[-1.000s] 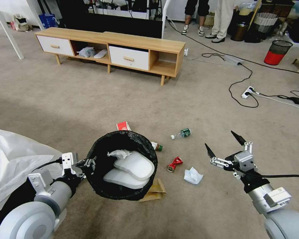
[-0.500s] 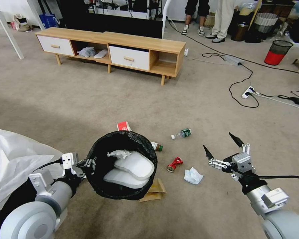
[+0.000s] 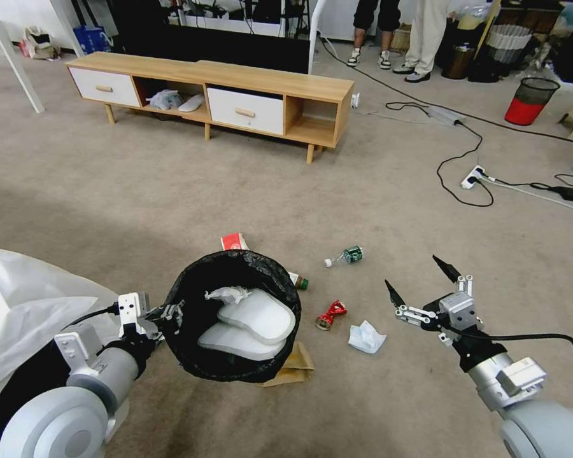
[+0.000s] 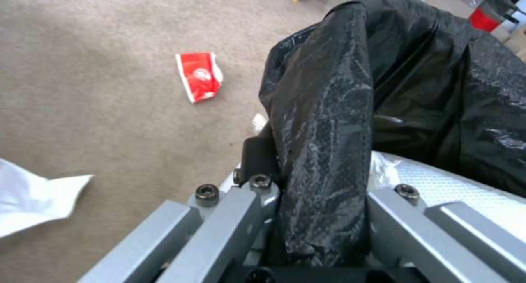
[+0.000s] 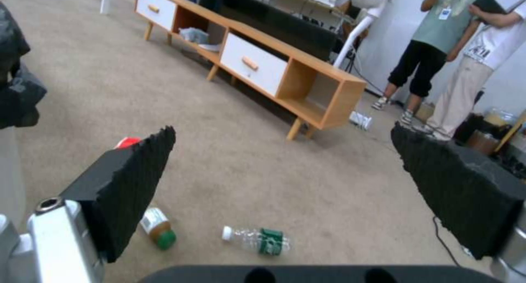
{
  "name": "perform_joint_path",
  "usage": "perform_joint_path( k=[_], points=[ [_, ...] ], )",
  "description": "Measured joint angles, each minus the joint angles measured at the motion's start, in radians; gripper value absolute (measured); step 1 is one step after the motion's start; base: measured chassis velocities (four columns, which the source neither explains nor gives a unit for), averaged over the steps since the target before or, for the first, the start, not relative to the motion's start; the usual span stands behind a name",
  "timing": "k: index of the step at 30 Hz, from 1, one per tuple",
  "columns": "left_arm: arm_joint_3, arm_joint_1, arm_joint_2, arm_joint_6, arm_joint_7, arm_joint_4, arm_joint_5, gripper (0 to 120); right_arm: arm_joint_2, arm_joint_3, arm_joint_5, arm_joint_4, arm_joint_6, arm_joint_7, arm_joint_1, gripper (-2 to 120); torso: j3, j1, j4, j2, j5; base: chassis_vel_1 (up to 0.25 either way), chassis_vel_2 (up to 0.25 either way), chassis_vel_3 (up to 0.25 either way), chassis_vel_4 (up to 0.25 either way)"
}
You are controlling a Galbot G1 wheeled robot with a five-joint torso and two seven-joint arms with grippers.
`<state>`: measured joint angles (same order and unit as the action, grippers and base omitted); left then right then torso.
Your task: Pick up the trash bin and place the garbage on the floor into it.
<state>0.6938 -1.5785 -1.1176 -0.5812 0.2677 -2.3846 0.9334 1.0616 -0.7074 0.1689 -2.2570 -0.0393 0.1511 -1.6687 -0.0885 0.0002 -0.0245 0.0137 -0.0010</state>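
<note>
right hand (image 3: 421, 278), fingers apart, has moved slightly toward 8 o'clock, nearing the tissue (image 3: 366, 337). left hand (image 3: 165, 315) stays clamped on the trash bin (image 3: 235, 315) rim.

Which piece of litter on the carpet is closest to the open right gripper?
The crumpled white tissue, just inboard of the right gripper; the crushed red can and both bottles lie farther off.

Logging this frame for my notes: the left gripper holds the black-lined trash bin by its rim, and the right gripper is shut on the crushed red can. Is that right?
Not quite. The left gripper does hold the trash bin by its rim, but the right gripper is open and empty, and the crushed red can lies on the floor, as the head view shows.
</note>
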Motion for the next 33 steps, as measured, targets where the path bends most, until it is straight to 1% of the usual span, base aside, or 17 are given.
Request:
perform_joint_path(
  k=[5,8,12,18,23,33],
  points=[
    [0.000,-0.001,-0.002,0.000,0.000,-0.001,0.000,0,-0.012,0.008,0.007,0.003,0.000,0.000,0.006,100,0.000,0.000,-0.0002,0.000,0.0003,-0.193,-0.195,0.195,0.158],
    [0.001,-0.002,-0.002,0.000,0.000,-0.001,0.000,0,-0.017,0.010,0.010,0.004,0.001,0.000,0.009,100,0.000,0.000,-0.0002,0.000,0.0004,-0.120,-0.085,0.121,0.084],
    [0.000,0.001,-0.003,0.001,0.000,0.001,-0.001,0,-0.028,0.013,0.015,0.004,0.007,0.000,0.007,100,0.000,0.000,-0.0001,0.000,-0.0004,0.011,0.013,-0.004,-0.009],
    [-0.003,0.004,-0.003,0.001,0.000,0.005,-0.002,0,-0.041,0.019,0.024,0.004,0.021,0.003,0.008,100,0.000,0.000,0.0001,0.000,-0.0001,0.012,0.017,-0.005,-0.004],
    [-0.005,0.004,-0.005,0.002,0.000,0.007,-0.004,0,-0.050,0.032,0.030,0.006,0.024,0.004,0.012,100,0.000,0.000,0.0000,0.000,-0.0003,-0.066,-0.054,0.064,0.050],
    [-0.008,0.003,-0.011,0.005,-0.005,0.012,-0.012,0,-0.057,0.055,0.029,0.015,0.019,0.013,0.023,100,0.000,0.000,-0.0001,0.000,0.0001,-0.187,-0.177,0.198,0.181]
  ],
)
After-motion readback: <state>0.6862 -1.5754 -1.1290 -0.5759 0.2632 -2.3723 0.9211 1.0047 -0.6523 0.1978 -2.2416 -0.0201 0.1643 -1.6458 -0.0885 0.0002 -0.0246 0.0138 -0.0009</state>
